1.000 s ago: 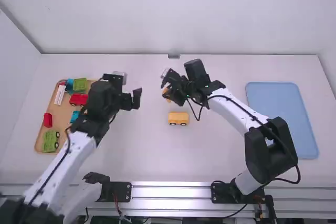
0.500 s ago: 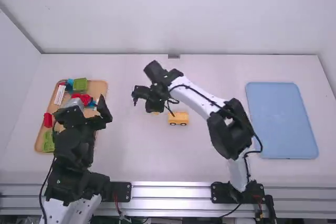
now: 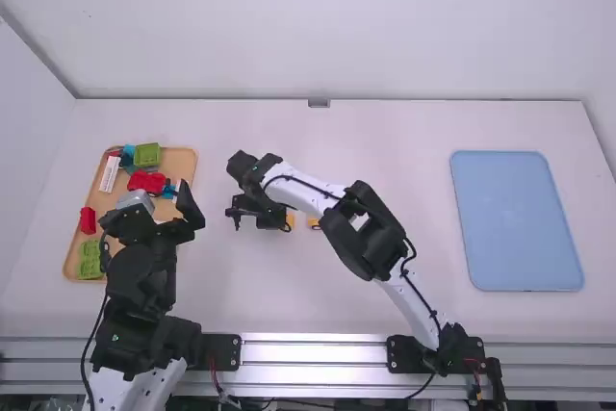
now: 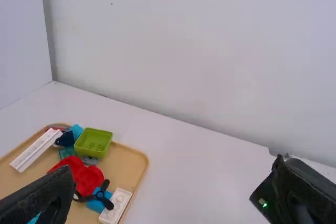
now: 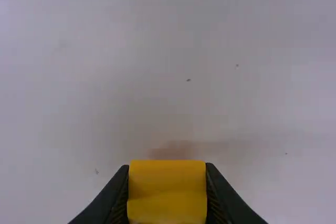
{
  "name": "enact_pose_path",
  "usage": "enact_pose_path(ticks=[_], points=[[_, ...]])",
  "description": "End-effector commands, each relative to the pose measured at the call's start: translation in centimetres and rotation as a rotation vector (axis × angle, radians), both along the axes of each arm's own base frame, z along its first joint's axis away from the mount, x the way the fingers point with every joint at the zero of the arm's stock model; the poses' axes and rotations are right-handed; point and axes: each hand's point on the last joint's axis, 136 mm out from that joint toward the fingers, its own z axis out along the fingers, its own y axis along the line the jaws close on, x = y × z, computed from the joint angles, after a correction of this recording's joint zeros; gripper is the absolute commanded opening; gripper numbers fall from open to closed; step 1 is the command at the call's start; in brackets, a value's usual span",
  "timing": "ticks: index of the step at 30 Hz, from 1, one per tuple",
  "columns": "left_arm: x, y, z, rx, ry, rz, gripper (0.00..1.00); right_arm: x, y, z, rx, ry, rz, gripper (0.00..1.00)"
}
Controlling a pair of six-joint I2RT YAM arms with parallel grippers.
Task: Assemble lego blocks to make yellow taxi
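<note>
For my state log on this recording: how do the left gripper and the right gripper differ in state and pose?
The left gripper has its fingers spread with nothing held; the right gripper grips a yellow block. The left gripper faces the back wall; the right gripper points down at the table. The left gripper is by the tan tray, the right gripper over the table's middle. Both are black with two fingers.

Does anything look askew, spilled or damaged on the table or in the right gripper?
Nothing stands out. The yellow block sits squarely between the fingers of the right gripper. The tan tray holds jumbled pieces, with a red block by its rim.
</note>
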Motion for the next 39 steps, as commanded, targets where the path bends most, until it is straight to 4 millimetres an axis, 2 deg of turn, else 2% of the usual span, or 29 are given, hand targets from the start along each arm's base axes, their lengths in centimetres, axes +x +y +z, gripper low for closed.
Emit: enact_pose_path(ticks=[1, 2, 3, 4, 5, 11, 12, 13, 16, 19, 20, 22, 25, 26, 27, 28, 30, 35, 37, 38, 39], points=[[-0.1, 0.2, 0.0, -0.003, -0.007, 0.01, 0.99, 1.1, 0.2, 0.2, -0.012, -0.043, -0.02, 0.13], [-0.1, 0.2, -0.1, -0.003, -0.005, 0.009, 0.99, 1.1, 0.2, 0.2, -0.01, -0.041, -0.019, 0.3], [-0.1, 0.2, -0.2, -0.003, -0.004, 0.01, 0.99, 1.1, 0.2, 0.2, -0.011, -0.043, -0.019, 0.54], [-0.1, 0.2, -0.3, -0.003, -0.002, 0.011, 0.99, 1.2, 0.2, 0.2, -0.011, -0.045, -0.02, 0.92], [0.0, 0.2, -0.3, -0.002, -0.001, 0.01, 0.99, 1.2, 0.2, 0.3, -0.011, -0.045, -0.019, 0.99], [0.0, 0.7, -0.2, -0.005, -0.026, 0.044, 0.99, 1.1, 1.2, 2.2, 0.034, -0.008, 0.005, 0.99], [0.0, 1.0, -0.6, -0.002, -0.021, 0.067, 0.99, 1.6, 1.6, 3.8, 0.072, 0.005, -0.013, 0.99], [0.0, 1.0, -0.6, -0.001, -0.019, 0.066, 0.99, 1.7, 1.6, 4.0, 0.076, 0.006, -0.016, 0.99], [0.0, 0.9, -1.7, -0.046, 0.006, 0.062, 0.99, 2.6, 1.9, 8.2, 0.166, 0.032, -0.041, 0.99], [0.2, 0.8, -1.6, 0.002, 0.007, 0.048, 0.99, 2.8, 1.9, 11.6, 0.285, 0.086, -0.025, 0.99], [0.5, -0.1, -1.4, 0.047, 0.009, -0.007, 0.99, 3.0, 1.7, 13.4, 0.355, 0.114, -0.015, 0.98], [1.0, -1.2, -1.2, 0.088, 0.011, -0.074, 0.99, 3.4, 1.2, 15.0, 0.414, 0.131, -0.026, 0.98], [2.0, -2.5, -1.3, 0.133, 0.026, -0.141, 0.99, 5.7, -0.4, 16.7, 0.487, 0.093, -0.135, 0.98], [2.5, -2.7, -1.5, 0.133, 0.038, -0.156, 0.99, 7.4, -1.5, 16.8, 0.497, 0.043, -0.217, 0.98], [2.6, -2.7, -1.5, 0.133, 0.039, -0.157, 0.99, 7.7, -1.6, 16.8, 0.498, 0.034, -0.23, 0.98], [2.9, -2.9, -1.6, 0.132, 0.051, -0.167, 0.99, 9.0, -2.4, 16.6, 0.497, -0.013, -0.301, 0.98], [3.8, -3.8, -1.8, 0.142, 0.095, -0.224, 0.99, 11.0, -4.8, 16.3, 0.505, -0.15, -0.449, 0.98], [5.9, -6.7, -2.0, 0.246, 0.166, -0.397, 0.99, 9.1, -7.6, 17.5, 0.608, -0.236, -0.447, 0.98], [6.8, -9.0, -2.6, 0.327, 0.206, -0.537, 0.99, 7.9, -9.6, 18.1, 0.661, -0.284, -0.446, 0.99], [7.1, -10.8, -3.2, 0.379, 0.235, -0.656, 0.99, 6.8, -10.9, 18.4, 0.697, -0.3, -0.423, 0.99], [7.1, -10.8, -3.2, 0.379, 0.235, -0.656, 0.99, 6.8, -10.9, 18.4, 0.697, -0.3, -0.423, 0.99]])
